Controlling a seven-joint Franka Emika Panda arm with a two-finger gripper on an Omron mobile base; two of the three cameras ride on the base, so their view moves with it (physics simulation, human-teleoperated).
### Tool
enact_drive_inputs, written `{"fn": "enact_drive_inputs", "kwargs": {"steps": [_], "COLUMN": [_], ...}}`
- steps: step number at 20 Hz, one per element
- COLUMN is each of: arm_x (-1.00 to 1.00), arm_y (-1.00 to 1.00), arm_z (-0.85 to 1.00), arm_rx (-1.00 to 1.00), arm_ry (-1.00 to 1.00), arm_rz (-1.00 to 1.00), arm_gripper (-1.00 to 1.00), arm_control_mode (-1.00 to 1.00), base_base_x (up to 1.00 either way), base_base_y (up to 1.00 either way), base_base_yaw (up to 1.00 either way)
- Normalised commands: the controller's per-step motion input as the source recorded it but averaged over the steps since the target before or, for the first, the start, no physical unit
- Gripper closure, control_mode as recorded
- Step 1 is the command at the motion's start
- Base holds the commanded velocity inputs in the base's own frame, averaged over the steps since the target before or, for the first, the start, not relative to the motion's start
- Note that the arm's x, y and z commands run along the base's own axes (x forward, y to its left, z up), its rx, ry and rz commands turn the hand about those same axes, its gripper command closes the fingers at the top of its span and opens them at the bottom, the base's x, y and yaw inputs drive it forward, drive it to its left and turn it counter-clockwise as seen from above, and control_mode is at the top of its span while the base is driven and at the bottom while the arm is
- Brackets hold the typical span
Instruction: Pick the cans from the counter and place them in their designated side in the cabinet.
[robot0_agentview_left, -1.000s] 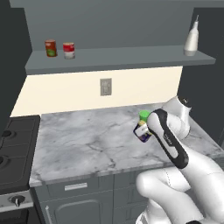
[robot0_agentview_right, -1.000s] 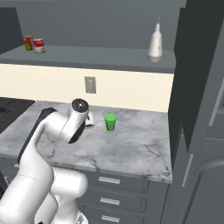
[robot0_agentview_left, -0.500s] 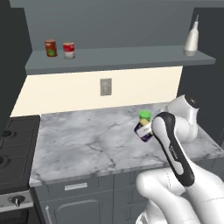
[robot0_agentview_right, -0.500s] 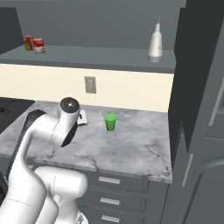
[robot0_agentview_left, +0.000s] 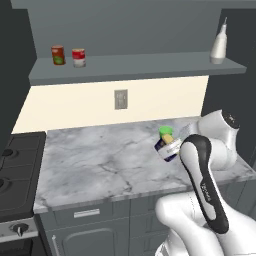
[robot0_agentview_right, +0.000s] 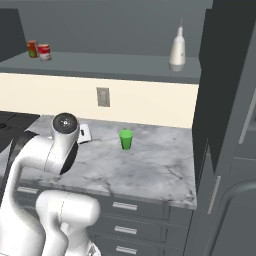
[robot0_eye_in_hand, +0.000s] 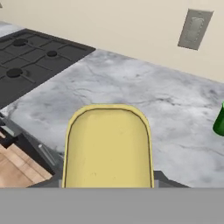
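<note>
My gripper (robot0_agentview_left: 173, 148) is shut on the dark blue can with the yellow top (robot0_agentview_left: 165, 148), held tilted just above the counter (robot0_agentview_left: 100, 165) near its right end. In the hand view the can's yellow top (robot0_eye_in_hand: 107, 146) fills the lower middle and hides most of the fingers. The red-and-white can (robot0_agentview_left: 78, 57) stands on the left part of the cabinet shelf (robot0_agentview_left: 135, 67); in the right base view it shows as the red-and-white can (robot0_agentview_right: 44, 52).
A red can with a green label (robot0_agentview_left: 58, 55) stands beside the shelved can. A white bottle (robot0_agentview_left: 219, 45) occupies the shelf's right end. A green cup (robot0_agentview_right: 126, 139) stands on the counter just behind the held can. The black stove (robot0_agentview_left: 15, 160) borders the counter's left.
The arm's elbow has swung over and the forearm now stands closer to the cameras. The held can has barely shifted.
</note>
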Motion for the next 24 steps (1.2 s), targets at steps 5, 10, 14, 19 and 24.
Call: {"fn": "enact_drive_inputs", "kwargs": {"steps": [5,10,14,19,24], "arm_x": [-0.37,-0.44,-0.47,-0.37,-0.32], "arm_y": [0.06,0.08,0.08,0.08,0.1], "arm_z": [0.33,0.29,0.28,0.31,0.27], "arm_rx": [-0.01,-0.01,0.0,0.0,0.0], "arm_ry": [0.0,0.0,-0.03,0.0,0.0], "arm_rz": [0.0,0.0,0.01,0.01,0.01], "arm_gripper": [1.0,1.0,1.0,1.0,1.0], "arm_control_mode": [-1.0,-1.0,-1.0,-1.0,-1.0], "base_base_x": [0.0,0.0,0.0,0.0,0.0], "base_base_y": [0.0,0.0,0.0,0.0,0.0], "base_base_yaw": [0.0,0.0,0.0,0.0,0.0]}}
